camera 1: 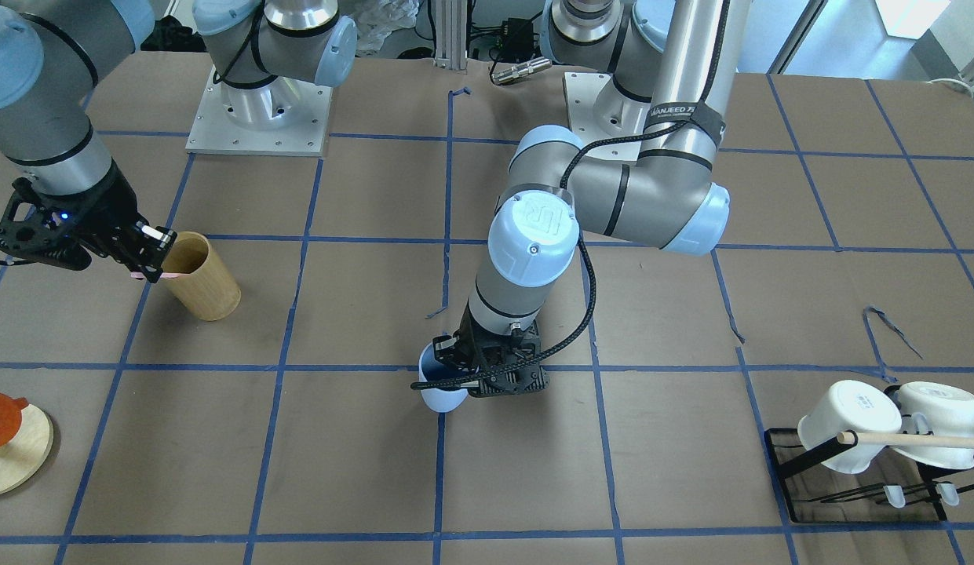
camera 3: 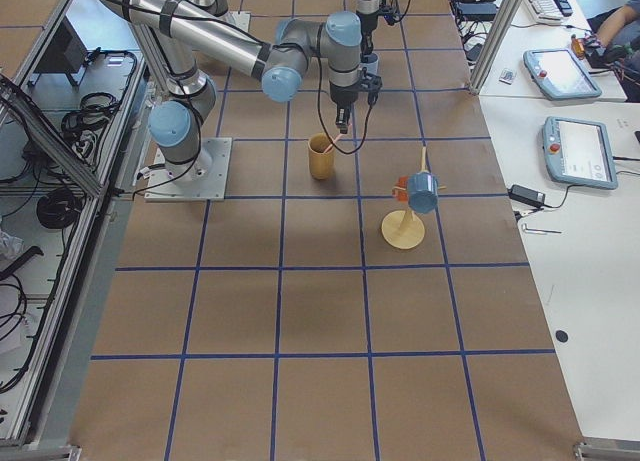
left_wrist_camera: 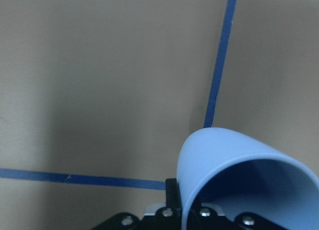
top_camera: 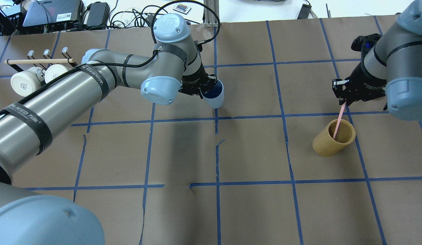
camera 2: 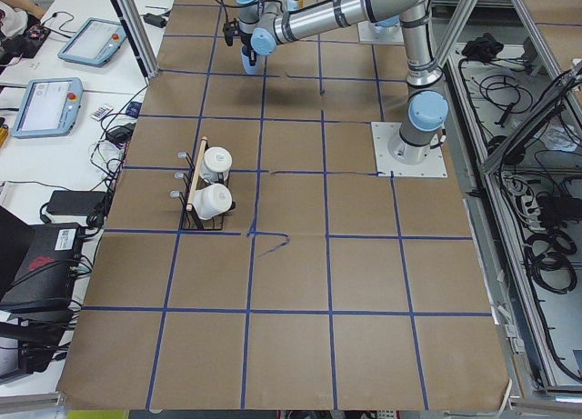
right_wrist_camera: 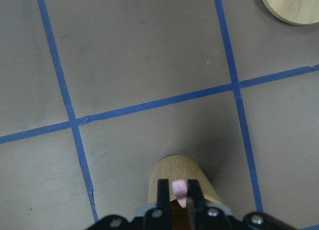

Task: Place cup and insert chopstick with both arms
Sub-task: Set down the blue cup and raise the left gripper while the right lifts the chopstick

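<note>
My left gripper is shut on the rim of the light-blue cup and holds it tilted near the table's middle line. The cup also shows in the front view and the left wrist view, with its dark blue inside facing the gripper. My right gripper is closing on the top of a pale-pink chopstick. The stick hangs down into the tan bamboo cylinder. In the right wrist view the stick sits between the fingers, above the cylinder.
A black rack with two white mugs and a long wooden rod stands at the robot's far left. A round wooden stand with an orange piece is at the far right, beyond the cylinder.
</note>
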### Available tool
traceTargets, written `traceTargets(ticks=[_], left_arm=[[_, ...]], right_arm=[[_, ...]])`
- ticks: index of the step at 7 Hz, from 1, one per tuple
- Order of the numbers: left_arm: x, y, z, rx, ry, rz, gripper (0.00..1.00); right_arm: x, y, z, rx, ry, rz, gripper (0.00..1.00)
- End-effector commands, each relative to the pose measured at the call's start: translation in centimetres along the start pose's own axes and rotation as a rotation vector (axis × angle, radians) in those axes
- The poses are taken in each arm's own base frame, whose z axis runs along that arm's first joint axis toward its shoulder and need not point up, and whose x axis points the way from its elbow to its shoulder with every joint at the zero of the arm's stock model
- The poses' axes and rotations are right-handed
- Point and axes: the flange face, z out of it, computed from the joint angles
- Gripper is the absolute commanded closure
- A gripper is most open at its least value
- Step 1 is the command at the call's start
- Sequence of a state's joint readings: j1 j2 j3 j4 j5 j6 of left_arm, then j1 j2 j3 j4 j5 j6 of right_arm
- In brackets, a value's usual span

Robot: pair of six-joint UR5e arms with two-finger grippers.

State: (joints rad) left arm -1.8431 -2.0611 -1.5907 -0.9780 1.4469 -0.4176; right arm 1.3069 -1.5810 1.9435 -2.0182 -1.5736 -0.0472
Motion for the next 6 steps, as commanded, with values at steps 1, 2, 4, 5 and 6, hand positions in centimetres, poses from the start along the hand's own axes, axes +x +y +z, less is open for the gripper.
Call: traceTargets(ticks=[1,2,4,5,6], left_arm=[[0.4,0.0,0.9,-0.004,-0.003,0.016,0.93],[0.6,-0.4,0.0,0.028,0.01,0.023,0.32],[2.2,-2.8,-5.9,0.123,0.014,0.026,0.02],[2.1,-3.1,-8.0,0.081,-0.009,0.022,0.01],[1.4,-4.0,-11.1,0.102,-0.003,0.008,0.0]], right_arm=[[-0.1,-0.2,-0.4,0.01,-0.007,0.001,0.82],[0.0,-0.3,-1.0,0.023,-0.005,0.003,0.82],[0.1,-0.9,-2.6,0.022,0.009,0.004,0.82],[0.2,-1.0,-3.5,0.007,0.01,0.004,0.83],[0.2,-1.2,-4.5,-0.014,0.011,0.03,0.85]])
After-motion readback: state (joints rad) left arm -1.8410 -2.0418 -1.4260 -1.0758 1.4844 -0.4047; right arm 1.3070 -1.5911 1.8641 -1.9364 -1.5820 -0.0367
